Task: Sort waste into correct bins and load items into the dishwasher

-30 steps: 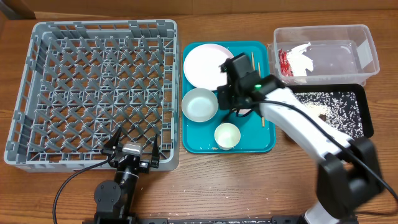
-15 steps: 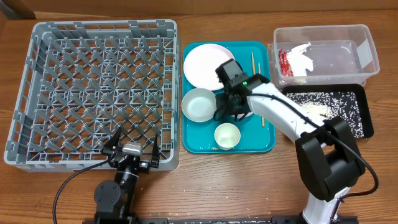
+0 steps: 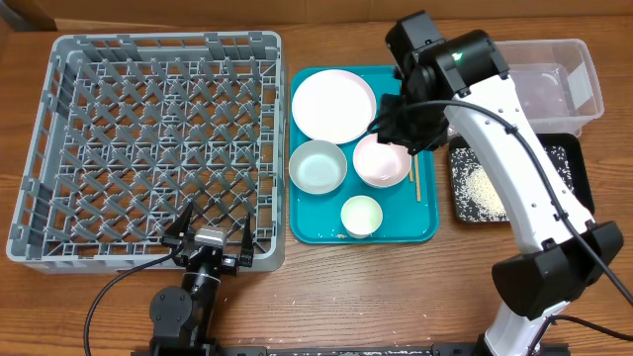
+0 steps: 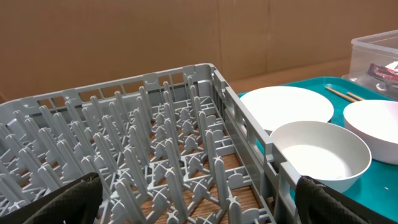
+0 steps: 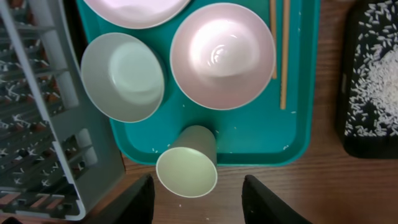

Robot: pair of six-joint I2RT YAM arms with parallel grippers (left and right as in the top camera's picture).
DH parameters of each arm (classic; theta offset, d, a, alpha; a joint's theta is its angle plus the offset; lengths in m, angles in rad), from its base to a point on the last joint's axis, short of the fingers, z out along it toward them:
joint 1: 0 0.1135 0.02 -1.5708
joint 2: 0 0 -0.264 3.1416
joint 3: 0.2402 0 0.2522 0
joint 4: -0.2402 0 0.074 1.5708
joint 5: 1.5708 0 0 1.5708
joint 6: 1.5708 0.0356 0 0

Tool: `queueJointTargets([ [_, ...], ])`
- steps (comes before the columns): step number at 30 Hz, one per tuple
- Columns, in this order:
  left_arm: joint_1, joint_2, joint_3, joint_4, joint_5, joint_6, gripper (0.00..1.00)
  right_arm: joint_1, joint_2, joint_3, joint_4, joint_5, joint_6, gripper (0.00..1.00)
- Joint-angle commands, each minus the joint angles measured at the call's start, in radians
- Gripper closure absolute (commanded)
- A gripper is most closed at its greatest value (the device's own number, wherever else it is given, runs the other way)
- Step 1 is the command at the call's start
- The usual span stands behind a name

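Sitting beyond fingers point(image 5: 138, 202): pinkish bowl point(image 5: 222, 54)

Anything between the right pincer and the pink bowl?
Nothing visible. The right pincer hangs open above the tray; the pink bowl lies uncovered, chopsticks beside it on one side, a second bowl on the other.

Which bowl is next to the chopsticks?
The pinkish bowl, right of the greenish-white bowl; the chopsticks lie along its right side.
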Motion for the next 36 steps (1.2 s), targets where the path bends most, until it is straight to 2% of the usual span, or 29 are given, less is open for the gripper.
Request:
queueJointTargets([
  [1,0.0,-0.01,-0.004,-0.003,0.0,0.015,0.0,0.003,-0.007,-0.063,-0.013,-0.008,0.039,0.53],
  [9,0.0,-0.01,-0.004,-0.003,-0.002,0.016,0.0,0.061,-0.009,-0.252,0.045,-0.054,0.039,0.55],
  [11,0.0,-0.01,-0.004,-0.005,-0.049,0.015,0.0,0.08,-0.009,-0.269,0.05,-0.057,0.039,0.55],
  [19,0.0,-0.01,-0.004,-0.006,-0.044,0.008,0.0,0.137,-0.009,-0.299,0.06,-0.015,0.039,0.56],
  [21,0.0,-0.01,-0.004,-0.002,-0.041,-0.063,0.0,0.138,-0.009,-0.341,0.08,-0.016,0.035,0.57],
  [24,0.0,-0.01,0.033,-0.018,-0.041,-0.292,0.0,0.139,-0.009,-0.428,0.135,-0.016,0.019,0.59],
  [26,0.0,-0.01,0.082,-0.042,-0.041,-0.349,0.0,0.139,-0.009,-0.46,0.159,-0.016,0.019,0.59],
  [30,0.0,0.018,0.233,-0.153,-0.042,-0.37,0.0,0.139,-0.009,-0.509,0.196,0.007,0.017,0.6],
  [33,0.0,0.083,0.346,-0.242,-0.04,-0.437,0.0,0.139,-0.008,-0.542,0.229,0.014,0.016,0.61],
  [35,0.0,0.217,0.483,-0.33,0.005,-0.48,0.0,0.139,-0.008,-0.584,0.271,0.014,0.017,0.71],
  [36,0.0,0.259,0.513,-0.342,0.029,-0.48,0.0,0.139,-0.008,-0.591,0.278,0.014,0.017,0.73],
])
